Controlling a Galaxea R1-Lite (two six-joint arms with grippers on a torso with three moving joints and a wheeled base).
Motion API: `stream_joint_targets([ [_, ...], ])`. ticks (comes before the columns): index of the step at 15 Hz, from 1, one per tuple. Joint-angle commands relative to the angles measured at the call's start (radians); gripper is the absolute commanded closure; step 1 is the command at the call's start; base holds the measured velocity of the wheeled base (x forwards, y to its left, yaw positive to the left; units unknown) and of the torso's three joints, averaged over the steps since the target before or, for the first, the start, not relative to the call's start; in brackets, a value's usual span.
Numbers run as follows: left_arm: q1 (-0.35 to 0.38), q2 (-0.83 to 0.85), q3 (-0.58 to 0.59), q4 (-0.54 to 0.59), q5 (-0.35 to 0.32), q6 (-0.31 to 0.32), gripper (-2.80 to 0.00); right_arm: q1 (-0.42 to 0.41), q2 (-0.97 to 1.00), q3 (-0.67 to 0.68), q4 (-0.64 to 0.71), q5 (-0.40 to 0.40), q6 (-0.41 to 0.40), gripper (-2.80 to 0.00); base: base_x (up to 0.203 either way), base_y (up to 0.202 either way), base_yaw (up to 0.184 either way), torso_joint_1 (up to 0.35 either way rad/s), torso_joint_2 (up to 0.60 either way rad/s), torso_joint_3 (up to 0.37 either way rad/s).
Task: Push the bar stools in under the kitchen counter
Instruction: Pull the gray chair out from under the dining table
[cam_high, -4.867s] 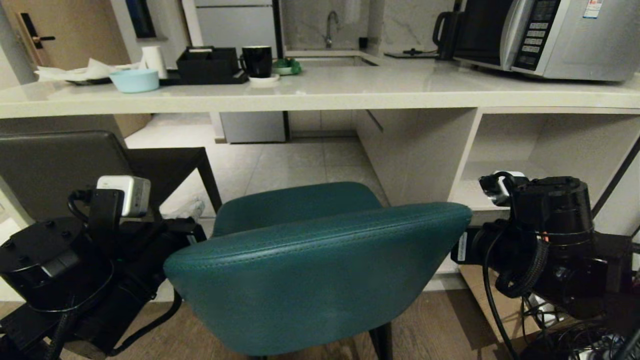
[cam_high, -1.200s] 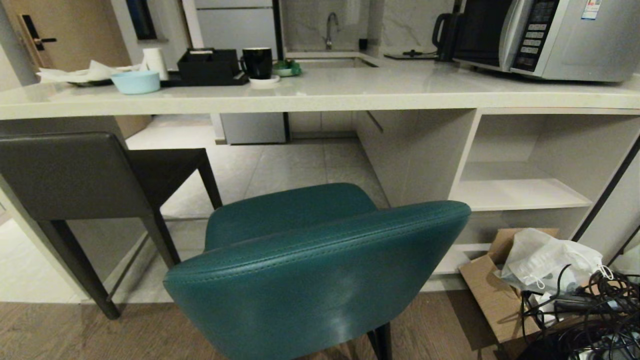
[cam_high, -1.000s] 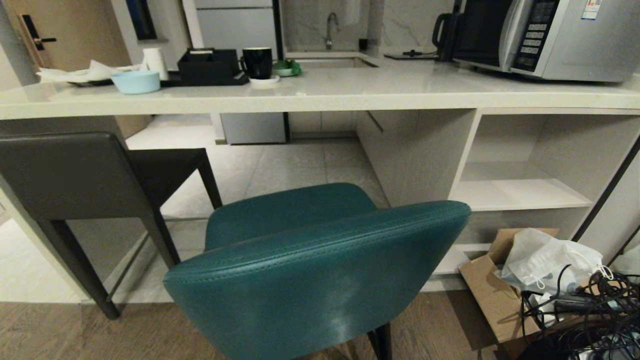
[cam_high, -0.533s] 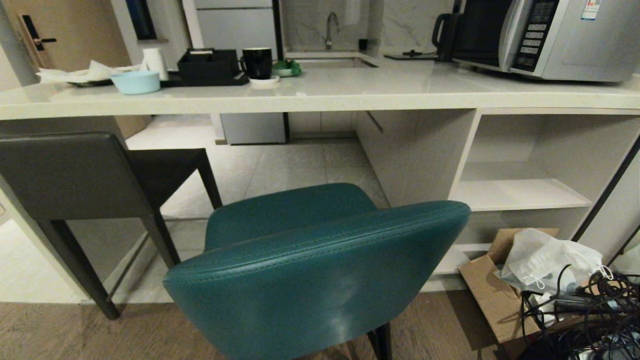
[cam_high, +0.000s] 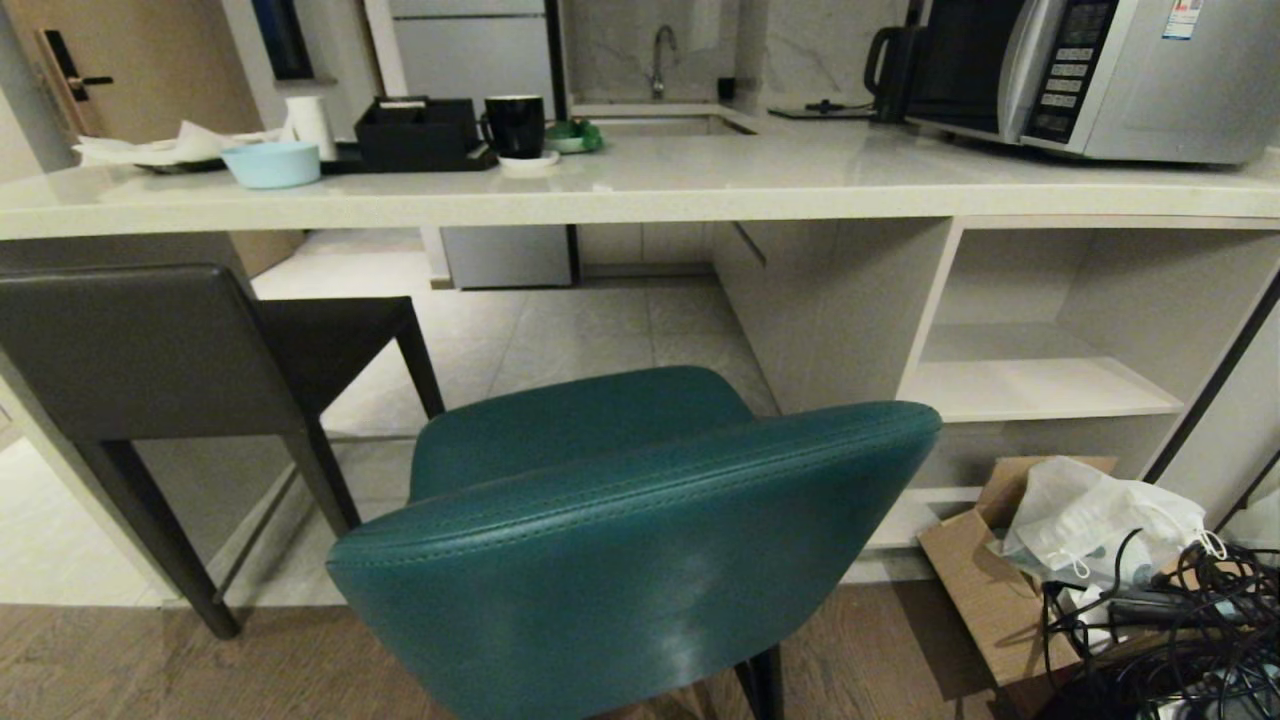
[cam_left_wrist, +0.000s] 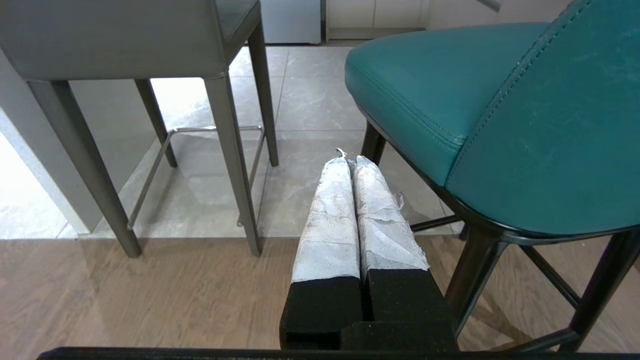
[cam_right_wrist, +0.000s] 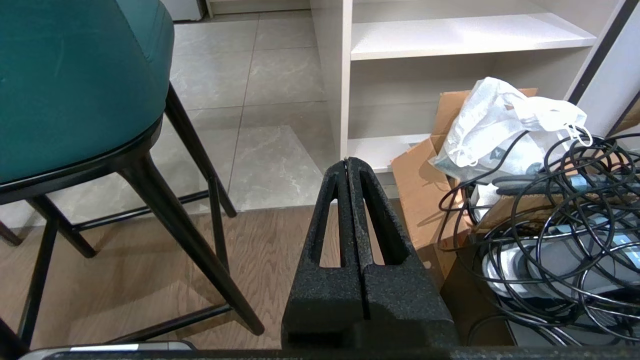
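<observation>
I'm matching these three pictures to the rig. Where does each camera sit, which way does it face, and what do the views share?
Head view: high on the robot, facing forward and down at the kitchen counter; no arm shows.
Left wrist view: low, behind the shut left gripper, facing the dark grey stool.
Right wrist view: low, behind the shut right gripper, facing the shelves and cables.
All three show the teal stool.

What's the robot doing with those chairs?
Nothing is being touched right now. Both arms hang low, out of the head view: the left gripper is shut beside the teal stool, and the right gripper is shut on the stool's other side, near a cardboard box full of cables. The teal stool stands out from the kitchen counter. The grey stool sits closer to it, on the left.
</observation>
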Motion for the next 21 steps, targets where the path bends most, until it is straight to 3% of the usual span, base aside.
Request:
stream_joint_targets([
  [1, 0.0, 0.001, 0.018, -0.002, 0.001, -0.002, 0.0, 0.0, 0.002, 0.001, 0.0, 0.0, 0.0, 0.0, 0.0, 0.0, 0.0, 0.0, 0.0, 0.0],
  [5, 0.0, 0.001, 0.018, -0.003, 0.005, -0.008, 0.0, 0.0, 0.002, 0.001, 0.0, 0.001, 0.0, 0.0, -0.023, 0.0, 0.0, 0.004, 0.0, 0.0],
  [12, 0.0, 0.001, 0.018, -0.004, 0.011, -0.01, 0.0, 0.0, 0.002, 0.0, 0.0, 0.0, 0.0, 0.0, -0.188, 0.0, -0.001, 0.001, 0.0, 0.001],
  [21, 0.0, 0.001, 0.018, -0.005, 0.011, -0.015, 0.0, 0.0, 0.002, 0.001, 0.0, 0.0, 0.0, 0.0, -0.007, 0.025, 0.0, 0.002, 0.0, 0.0],
])
